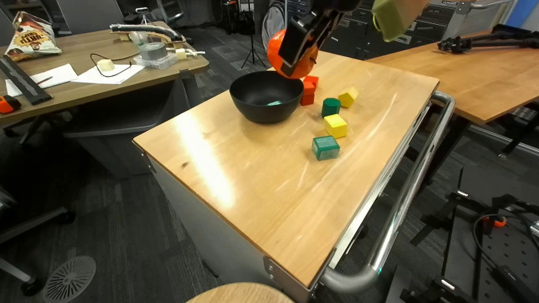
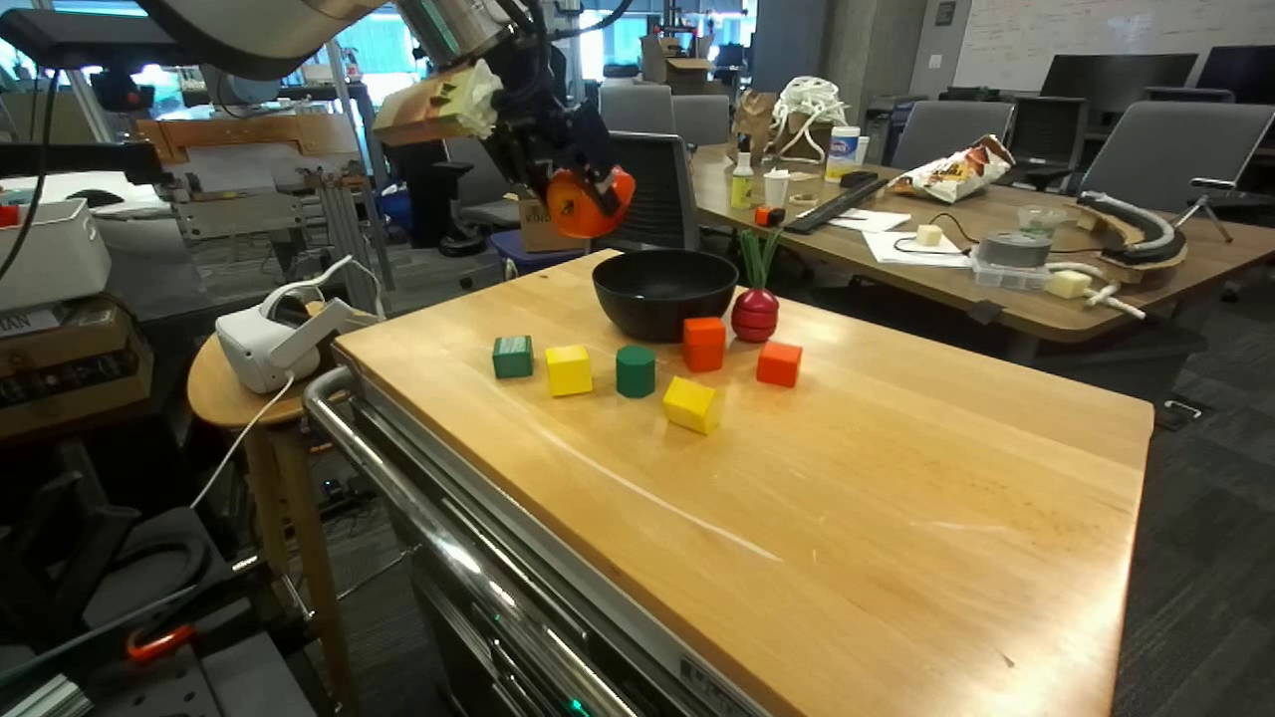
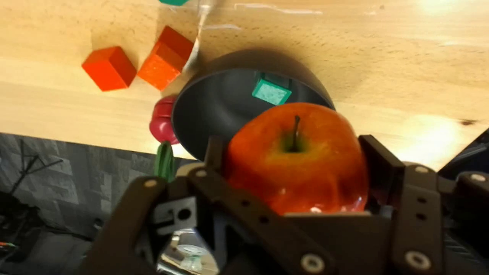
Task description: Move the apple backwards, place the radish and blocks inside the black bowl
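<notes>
- While the apple (image 3: 300,168) hangs up off the table (image 1: 261,181), near the black bowl (image 2: 665,299) and higher than it, the hand (image 3: 298,152) has it gripped from both sides!
- Step in hand, by my reading: moving the apple backwards. Is it straight over the bowl? No, it's off to one side.
- Next move, I'd judge: carry it clear of the bowl, lower it gently to the table, and only then let go.
- Look around the bowl: radish (image 2: 754,315) just beside it, red blocks (image 2: 778,364) near it, then two yellow blocks (image 2: 569,371), a green cylinder (image 2: 636,371) and a green cube (image 2: 513,357), all on the table and awaiting their turn.
- One green block (image 3: 271,91) is in the bowl already!
- Now the lettering, all well apart from the bowl: a chip bag (image 1: 36,38) seems to read TURTLE, a cardboard box (image 2: 540,234) shows KIND, a white label (image 2: 25,324) carries MAN, perhaps the end of a longer word.
- A tub (image 2: 844,149) beyond the bowl has a label too small to make out; the whiteboard (image 2: 1056,35) writing, too faint.
</notes>
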